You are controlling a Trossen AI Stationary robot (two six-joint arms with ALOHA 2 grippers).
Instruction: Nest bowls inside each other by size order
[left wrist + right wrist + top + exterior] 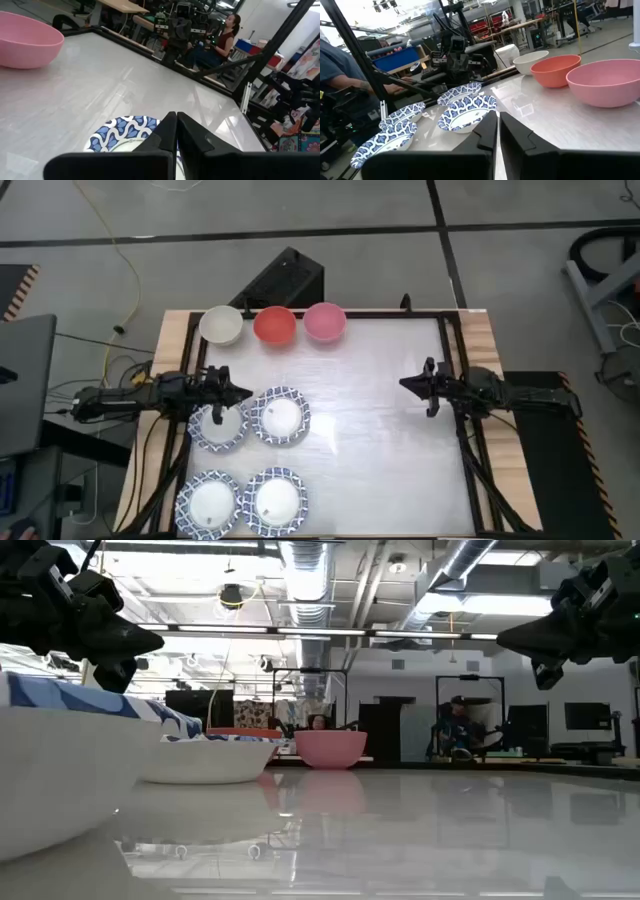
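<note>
All 7 bowls sit upright, mouths up; being round, they have no long axis. The cream-white bowl (221,325), red bowl (274,325) and pink bowl (324,321) form 1 row along the far edge of the table (390,430), just beside one another. The 4 blue-and-white bowls form a 2-by-2 block on the left half: far-left bowl (217,427), far-right bowl (280,417), near-left bowl (211,502), near-right bowl (274,499).

The left gripper (238,393) hangs above the far-left bowl's rim, fingers pressed together, holding nothing. The right gripper (408,384) hovers over bare table on the right, well apart from every bowl, fingers almost together, holding nothing.

The high view shows the full layout. The low view shows both grippers clear of the surface. The left wrist view shows a seated person (220,42) beyond the table. The right wrist view shows the patterned rims and a person's sleeve (340,65).
</note>
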